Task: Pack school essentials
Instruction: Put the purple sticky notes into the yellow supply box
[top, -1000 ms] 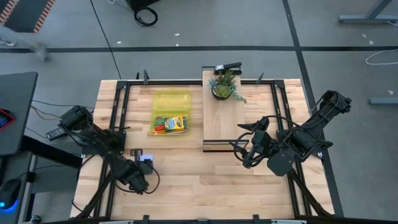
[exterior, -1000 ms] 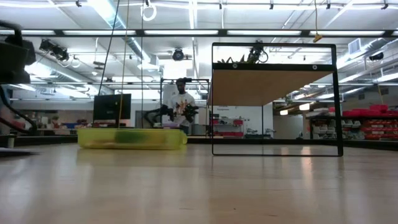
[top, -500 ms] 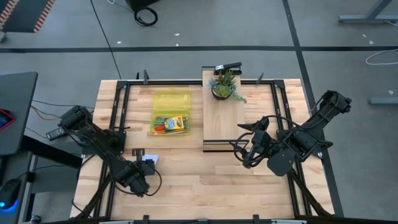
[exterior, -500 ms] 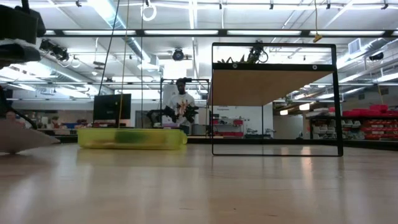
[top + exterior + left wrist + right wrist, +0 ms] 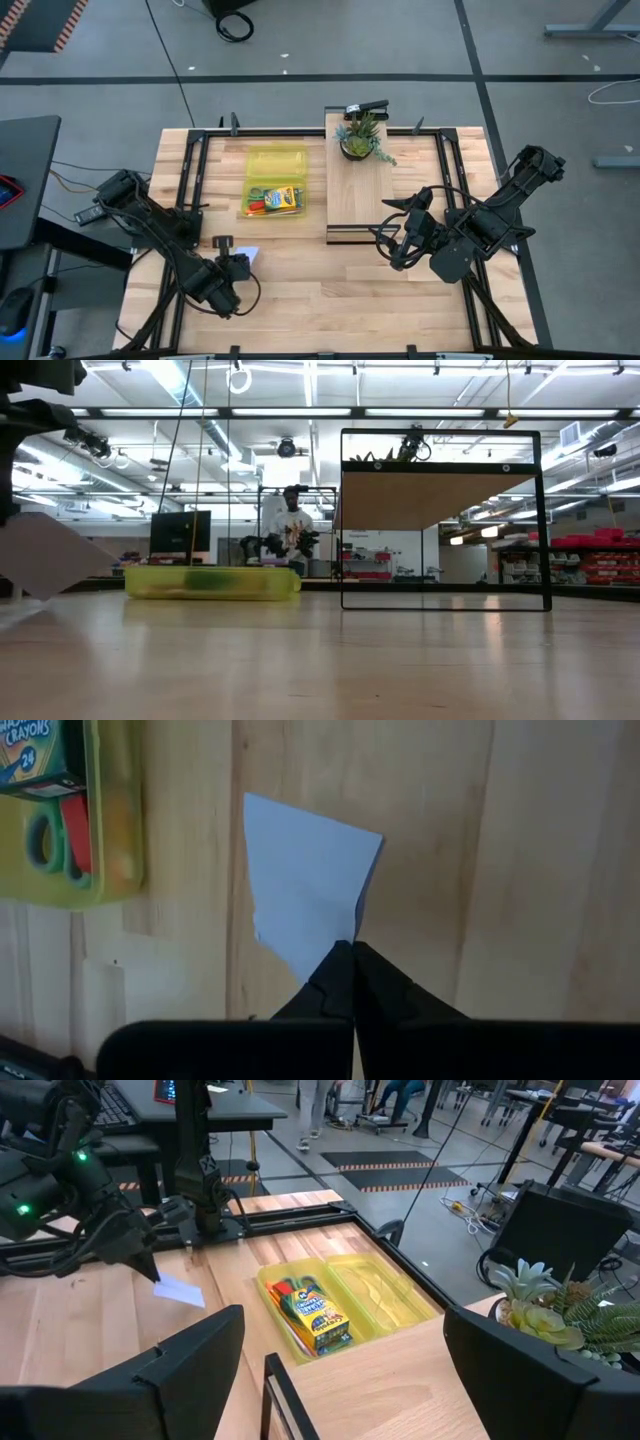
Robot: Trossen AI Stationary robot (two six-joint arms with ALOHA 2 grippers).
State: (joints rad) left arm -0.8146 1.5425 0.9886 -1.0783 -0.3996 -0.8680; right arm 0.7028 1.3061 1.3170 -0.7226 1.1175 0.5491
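Note:
My left gripper (image 5: 236, 263) is shut on the pale blue square notepad (image 5: 247, 256) near the table's left-near part; the pad also shows in the left wrist view (image 5: 305, 885) and in the low view (image 5: 50, 555). Farther back lies a yellow-green tray (image 5: 275, 160) holding the green-and-yellow crayon box (image 5: 276, 197), green-handled scissors (image 5: 45, 845) and orange pencils (image 5: 258, 209). My right gripper (image 5: 388, 233) hangs open over the table's right half, touching nothing. The small red pen I cannot pick out for certain. My left gripper pinches the notepad between its two fingers (image 5: 335, 982) at one corner (image 5: 318, 952), coming from above. The pad is tilted, its far corners hanging lower. Whether its lowest corner (image 5: 45, 595) still rests on the table, I cannot tell.
A light wooden board with a black edge (image 5: 360, 195) stands raised on a black frame (image 5: 445, 600) at the table's middle-far part, with a potted green plant (image 5: 360, 140) on it. Black rails (image 5: 190, 180) run along the table's sides. A person stands in the room behind (image 5: 290, 520).
My left gripper has risen and drifted slightly toward the table's right, shut on the notepad. The pad, flat on the table a second ago, has tipped up by one side and now stands steeply tilted and higher. My right arm has kept still.

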